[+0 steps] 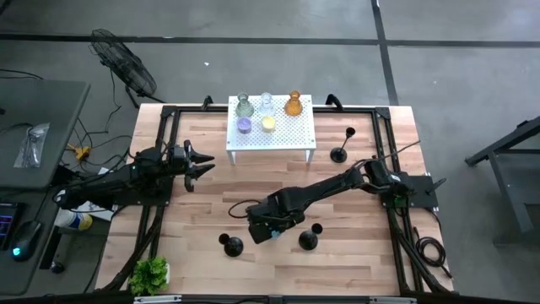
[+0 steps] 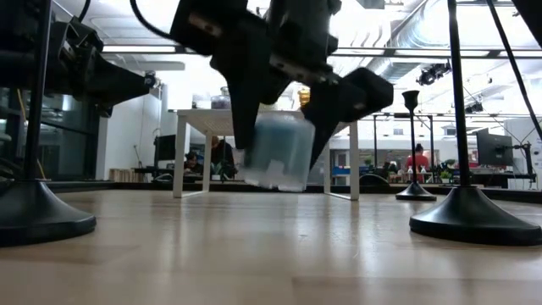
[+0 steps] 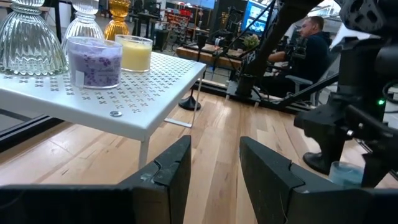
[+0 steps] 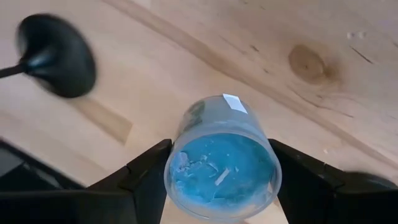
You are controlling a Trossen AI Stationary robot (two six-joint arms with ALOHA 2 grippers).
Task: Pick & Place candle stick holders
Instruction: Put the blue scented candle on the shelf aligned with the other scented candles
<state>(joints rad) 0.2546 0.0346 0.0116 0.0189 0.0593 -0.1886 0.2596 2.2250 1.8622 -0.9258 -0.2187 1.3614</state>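
My right gripper [image 1: 266, 230] is shut on a blue glass cup [image 4: 221, 168] above the near middle of the table; the cup also shows in the low view [image 2: 278, 152]. Two black holders stand on their round bases beside it, one left [image 1: 231, 245] and one right [image 1: 309, 239]. A third [image 1: 340, 152] stands at the far right. Greenish [image 1: 243, 105], clear [image 1: 267, 103], amber [image 1: 293, 104], purple [image 1: 244, 126] and yellow [image 1: 268, 124] cups stand on the white stand [image 1: 295, 135]. My left gripper [image 1: 198, 162] is open and empty at the left. My right gripper pinches the blue cup's side wall [image 4: 177, 165] between its two fingers [image 4: 146, 174], one on each opposite side, just below the rim. The fingers come from above, pointing down. The cup hangs mouth up, slightly tilted, lifted clear of the table [image 2: 279, 182].
The white perforated stand fills the far middle of the table, its near edge in the left wrist view [image 3: 161, 118]. A green plant [image 1: 150, 272] sits at the near left corner. People sit in the room beyond the table [image 3: 311, 43].
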